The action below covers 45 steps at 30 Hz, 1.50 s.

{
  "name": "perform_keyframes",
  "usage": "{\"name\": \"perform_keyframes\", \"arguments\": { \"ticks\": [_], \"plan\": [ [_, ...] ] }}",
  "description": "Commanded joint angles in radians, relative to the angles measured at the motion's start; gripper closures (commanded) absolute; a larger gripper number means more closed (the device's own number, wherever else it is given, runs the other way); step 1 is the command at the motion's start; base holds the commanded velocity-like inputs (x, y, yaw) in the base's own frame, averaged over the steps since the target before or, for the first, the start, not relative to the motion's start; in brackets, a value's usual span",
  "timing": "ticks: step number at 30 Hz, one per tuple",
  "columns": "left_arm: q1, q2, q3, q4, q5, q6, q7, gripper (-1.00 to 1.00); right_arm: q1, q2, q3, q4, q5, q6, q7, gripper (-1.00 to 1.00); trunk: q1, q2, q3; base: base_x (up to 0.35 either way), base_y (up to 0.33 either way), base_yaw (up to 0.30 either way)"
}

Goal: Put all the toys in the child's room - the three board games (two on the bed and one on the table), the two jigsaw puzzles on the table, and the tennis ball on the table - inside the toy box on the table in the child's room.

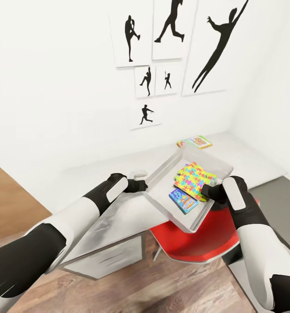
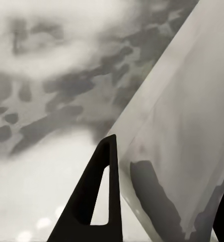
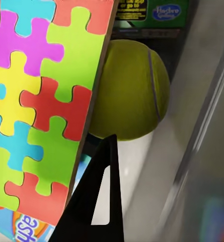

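Both grippers clamp the toy box (image 1: 162, 171): left gripper (image 1: 141, 185) on one wall, right gripper (image 1: 208, 191) seemingly on the other, beside jigsaw puzzle (image 3: 36, 101) and tennis ball (image 3: 132, 91).

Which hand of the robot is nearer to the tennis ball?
Right. The right hand is at the toy box's right-hand wall, with the tennis ball just ahead of its fingers. The left hand is at the box's opposite side.

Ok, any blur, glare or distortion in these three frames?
Head view: sharp, with wide-angle stretching of the arms at the edges. Left wrist view: soft and smeared, a blotchy reflection on the table beside the toy box wall. Right wrist view: crisp jigsaw puzzle and tennis ball, blurred box wall.
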Motion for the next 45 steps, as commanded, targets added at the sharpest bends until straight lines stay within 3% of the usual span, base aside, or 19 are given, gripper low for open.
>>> {"name": "perform_keyframes", "arguments": {
  "ticks": [1,45],
  "plan": [
    [-0.002,0.000,0.001,-0.004,0.051,-0.003,0.005,1.00,-0.001,-0.001,0.000,-0.001,-0.021,-0.001,-0.009,1.00,0.001,-0.002,-0.002,0.000,0.000,0.272],
    [-0.003,0.001,0.002,-0.004,0.051,-0.003,0.004,1.00,-0.007,-0.004,-0.001,-0.001,-0.021,0.000,-0.009,1.00,0.001,-0.002,-0.002,0.000,0.000,0.275]
  ]
}}
